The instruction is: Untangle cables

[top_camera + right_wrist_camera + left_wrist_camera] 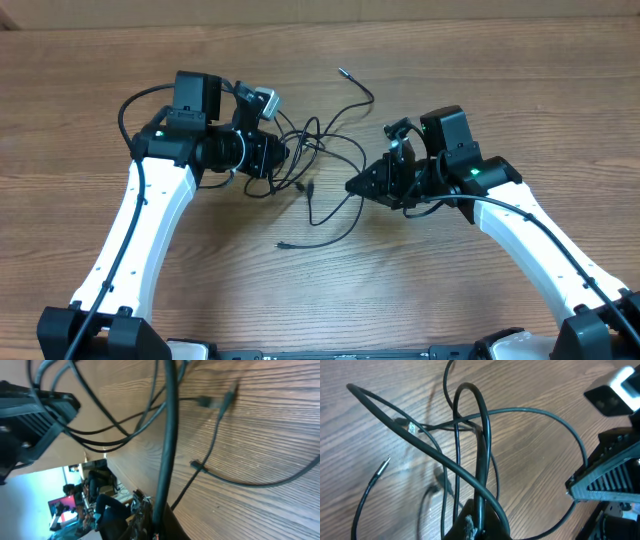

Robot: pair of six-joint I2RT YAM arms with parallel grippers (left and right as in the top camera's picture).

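**Fig.** Thin black flexible cables (485,435) hang crossed in a knot above the brown wood-grain table (500,60), just beside the left tool (285,156). The left tool and the right tool (351,186) each pinch one strand, jaws narrow. Untangling appears barely begun; no cord yet lies apart from the others.

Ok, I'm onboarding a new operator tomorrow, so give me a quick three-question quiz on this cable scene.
1. True or false: the thin black cables hang tangled between the left gripper and the right gripper above the brown wooden table.
2. The left gripper is: A open above the table; B shut on a cable; C holding a white cup.
3. Fill in: the right gripper is shut on a thin black ____.
Key: 1 true; 2 B; 3 cable.
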